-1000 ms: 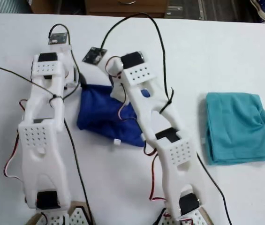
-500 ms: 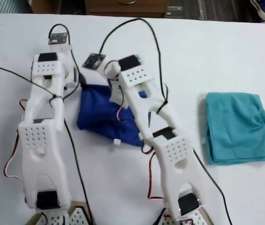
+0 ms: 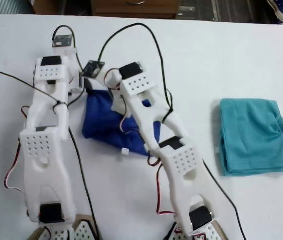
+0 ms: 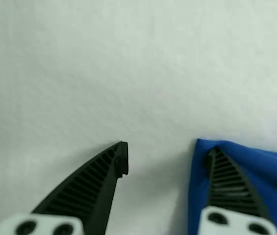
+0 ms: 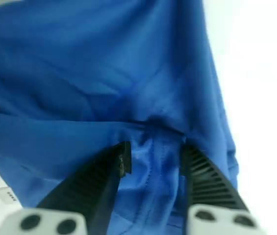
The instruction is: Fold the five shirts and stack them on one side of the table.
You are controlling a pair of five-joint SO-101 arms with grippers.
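Note:
A crumpled blue shirt [image 3: 101,125] lies on the white table [image 3: 206,55] between the two arms. My right arm [image 3: 154,125] stretches across it, and my right gripper [image 5: 154,155] is open around a bunched fold of the blue shirt [image 5: 104,73]. My left arm [image 3: 46,145] stands at the shirt's left. My left gripper [image 4: 167,155] is open at the shirt's far left corner: one finger rests on the blue shirt [image 4: 256,166], the other over bare table. A folded teal shirt [image 3: 254,135] lies at the right side.
Black cables [image 3: 156,45] loop over the table behind the arms. Two small circuit boards [image 3: 61,41] lie near the arms' far ends. Bare table spreads behind the teal shirt and at the far right.
My right arm has swung left across the blue shirt, its wrist now nearer the left arm, and the cable loop followed. The left arm and the teal shirt stayed still.

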